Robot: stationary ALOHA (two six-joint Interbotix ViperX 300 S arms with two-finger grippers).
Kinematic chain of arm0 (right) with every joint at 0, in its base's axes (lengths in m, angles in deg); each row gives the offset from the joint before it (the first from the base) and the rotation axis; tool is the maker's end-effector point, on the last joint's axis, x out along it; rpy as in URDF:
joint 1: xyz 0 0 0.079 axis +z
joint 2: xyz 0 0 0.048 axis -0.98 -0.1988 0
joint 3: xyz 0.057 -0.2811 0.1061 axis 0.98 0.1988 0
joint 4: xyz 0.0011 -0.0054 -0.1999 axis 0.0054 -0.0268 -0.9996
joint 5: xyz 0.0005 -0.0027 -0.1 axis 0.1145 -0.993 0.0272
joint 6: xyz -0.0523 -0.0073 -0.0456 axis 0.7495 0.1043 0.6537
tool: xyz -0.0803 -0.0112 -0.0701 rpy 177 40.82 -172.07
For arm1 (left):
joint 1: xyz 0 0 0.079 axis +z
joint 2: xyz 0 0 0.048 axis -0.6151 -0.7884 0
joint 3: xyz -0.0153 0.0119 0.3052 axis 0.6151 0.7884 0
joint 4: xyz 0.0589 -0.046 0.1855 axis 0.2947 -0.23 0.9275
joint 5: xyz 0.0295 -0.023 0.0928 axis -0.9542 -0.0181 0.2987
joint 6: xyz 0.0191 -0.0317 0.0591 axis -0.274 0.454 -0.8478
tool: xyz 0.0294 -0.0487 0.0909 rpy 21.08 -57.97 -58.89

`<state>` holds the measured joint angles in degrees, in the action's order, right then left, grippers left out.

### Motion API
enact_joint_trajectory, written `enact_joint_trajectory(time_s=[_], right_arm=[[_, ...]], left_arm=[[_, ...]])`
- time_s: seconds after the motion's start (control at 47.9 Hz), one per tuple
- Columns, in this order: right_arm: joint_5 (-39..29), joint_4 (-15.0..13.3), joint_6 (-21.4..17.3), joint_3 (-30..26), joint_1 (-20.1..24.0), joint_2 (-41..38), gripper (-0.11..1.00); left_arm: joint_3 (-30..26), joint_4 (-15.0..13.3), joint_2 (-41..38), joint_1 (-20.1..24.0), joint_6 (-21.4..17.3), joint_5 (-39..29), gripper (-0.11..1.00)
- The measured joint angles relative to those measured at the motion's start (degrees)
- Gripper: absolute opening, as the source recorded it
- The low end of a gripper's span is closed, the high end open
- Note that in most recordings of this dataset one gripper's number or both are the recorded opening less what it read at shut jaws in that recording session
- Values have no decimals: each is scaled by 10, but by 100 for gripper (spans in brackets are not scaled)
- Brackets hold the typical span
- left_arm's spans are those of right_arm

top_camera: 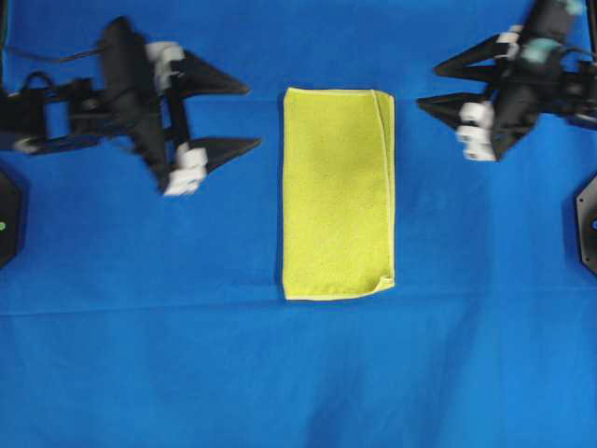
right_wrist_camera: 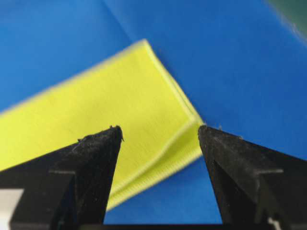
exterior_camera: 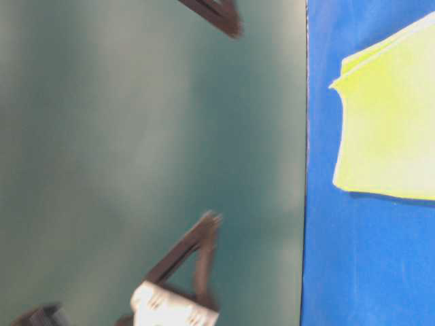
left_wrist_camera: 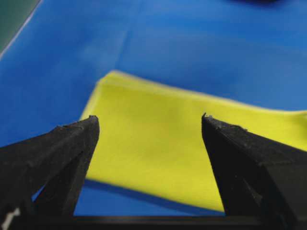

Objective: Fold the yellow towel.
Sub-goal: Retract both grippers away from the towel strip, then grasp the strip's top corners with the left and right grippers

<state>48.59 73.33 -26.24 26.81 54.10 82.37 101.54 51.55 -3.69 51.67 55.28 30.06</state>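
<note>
The yellow towel (top_camera: pixel 338 194) lies flat in the middle of the blue surface (top_camera: pixel 298 373), its long side running up and down. The left gripper (top_camera: pixel 254 116) and right gripper (top_camera: pixel 425 86) both stand wide open, holding nothing, one beside each long edge, pointing in at its top end. The left looks a little nearer.

bright, even light with faint shadows; both arms smear with motion blur overhead, wrist views soft at the far edges.

Two black arms, tapered black fingers (top_camera: pixel 219 149) on white mounts, thin black cables behind.
</note>
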Motion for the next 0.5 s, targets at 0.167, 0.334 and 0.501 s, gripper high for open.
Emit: enact_joint_trajectory(time_s=[0.167,0.334,0.501], right_arm=[[-43,-4,0,-56,-3,-97,65],[-47,-5,0,-95,-3,-175,65],[-47,-6,1,-120,-9,-239,65]], left_arm=[[-40,0,-95,36,1,0,82],[-81,0,-176,62,1,4,82],[-112,0,-240,76,1,13,82]])
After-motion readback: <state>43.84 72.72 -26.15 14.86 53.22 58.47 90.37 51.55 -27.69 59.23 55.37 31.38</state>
